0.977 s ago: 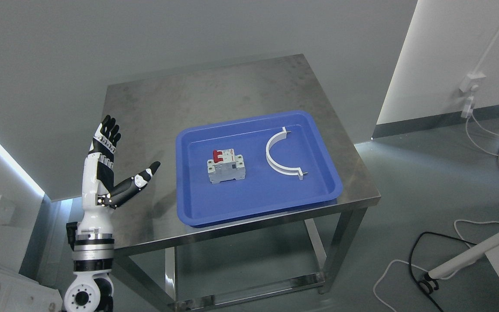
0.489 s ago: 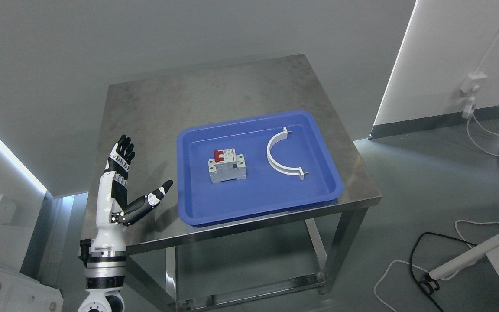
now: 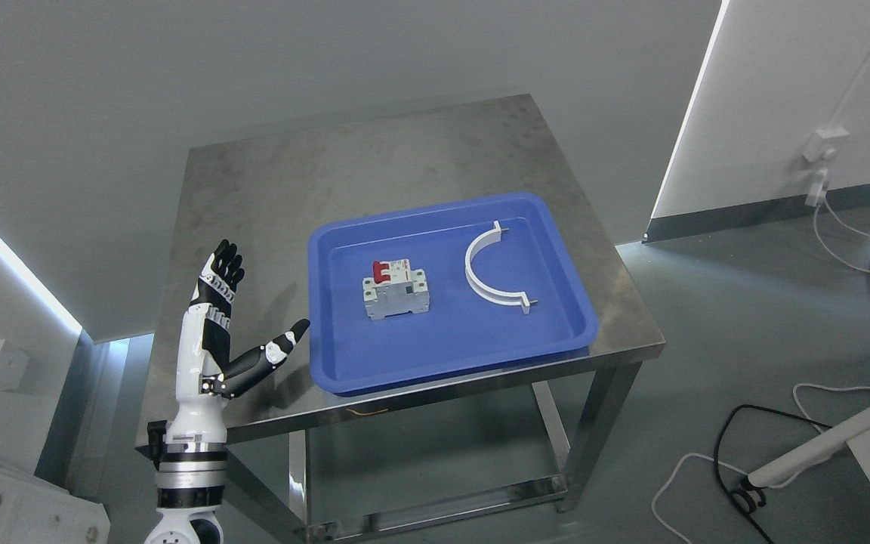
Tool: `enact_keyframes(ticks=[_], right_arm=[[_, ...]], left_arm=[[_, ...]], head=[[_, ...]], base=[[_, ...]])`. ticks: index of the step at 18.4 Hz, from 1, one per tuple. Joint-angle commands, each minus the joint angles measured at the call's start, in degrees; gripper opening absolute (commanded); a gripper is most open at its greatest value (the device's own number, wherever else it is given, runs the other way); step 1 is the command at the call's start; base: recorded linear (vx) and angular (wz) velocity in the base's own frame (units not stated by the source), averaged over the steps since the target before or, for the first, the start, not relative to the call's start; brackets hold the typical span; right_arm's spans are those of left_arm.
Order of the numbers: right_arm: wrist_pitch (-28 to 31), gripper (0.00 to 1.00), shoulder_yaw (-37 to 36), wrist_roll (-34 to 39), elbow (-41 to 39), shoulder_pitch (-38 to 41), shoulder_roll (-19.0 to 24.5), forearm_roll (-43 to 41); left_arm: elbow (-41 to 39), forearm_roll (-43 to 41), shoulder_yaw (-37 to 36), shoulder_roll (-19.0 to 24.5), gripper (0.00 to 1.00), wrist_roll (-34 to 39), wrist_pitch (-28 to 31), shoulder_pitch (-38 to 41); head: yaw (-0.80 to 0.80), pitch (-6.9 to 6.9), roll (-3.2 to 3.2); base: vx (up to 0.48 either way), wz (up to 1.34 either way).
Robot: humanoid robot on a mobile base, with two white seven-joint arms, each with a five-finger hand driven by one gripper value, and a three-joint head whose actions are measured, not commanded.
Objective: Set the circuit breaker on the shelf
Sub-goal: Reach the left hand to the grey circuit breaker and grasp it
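Circuit breaker (image 3: 395,289), grey-white with a red switch, lies in the blue tray (image 3: 450,355) on the steel worktop (image 3: 269,181), beside a white curved bracket (image 3: 489,270). Left hand (image 3: 220,340) stands upright over the worktop's near-left corner, its fingers (image 3: 223,264) spread wide and empty, well apart from the breaker.

White-and-black humanoid left hand (image 3: 212,340) on a ringed forearm

White shell along palm and wrist; black fingers (image 3: 225,261) at 12 o'clock with small white segment markings near the knuckles. Black thumb at 2 o'clock bearing a white round patch. Black and silver bands circling the forearm at 6 o'clock, above a white rounded joint housing.
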Motion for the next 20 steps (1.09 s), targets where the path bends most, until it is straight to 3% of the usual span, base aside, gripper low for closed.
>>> enact_keyframes(ticks=[1,6,9,12,14,17,20], right_arm=[[-2.4,1.0,0.0,0.0,0.0,1.1,-1.0,0.0],[-2.4,1.0,0.0,0.0,0.0,1.1,-1.0,0.0],[-2.4,1.0,0.0,-0.1,0.0,1.1,-1.0,0.0],[-2.4,1.0,0.0,0.0,0.0,1.1,-1.0,0.0],[-2.4,1.0,0.0,-0.1,0.0,1.1,-1.0,0.0],[-2.4,1.0,0.0,0.0,0.0,1.1,-1.0,0.0],[-2.4,1.0,0.0,-0.1,0.0,1.1,-1.0,0.0]], left_arm=[[-0.1,1.8,-0.9,0.7,1.0,-1.5,-0.2,-0.3],[-0.1,1.6,-1.4,1.8,1.0,-19.9,3.0,-6.4],[0.1,1.1,-3.5,6.2,1.0,-27.2,15.0,-15.6],[1.6,-6.8,-8.7,11.5,1.0,-27.6,22.3,-22.5],[3.4,-13.6,-10.3,14.0,0.97,-30.8,23.1,-23.5],[3.4,-16.8,-10.8,14.4,0.94,-39.2,23.2,-23.0],[3.8,-18.3,-10.8,13.9,0.91,-40.6,23.2,-23.3]], head=[[0.0,0.0,0.0],[0.0,0.0,0.0],[0.0,0.0,0.0],[0.0,0.0,0.0],[0.0,0.0,0.0],[0.0,0.0,0.0],[0.0,0.0,0.0]], base=[[0.0,0.0],[0.0,0.0],[0.0,0.0],[0.0,0.0],[0.0,0.0],[0.0,0.0],[0.0,0.0]])
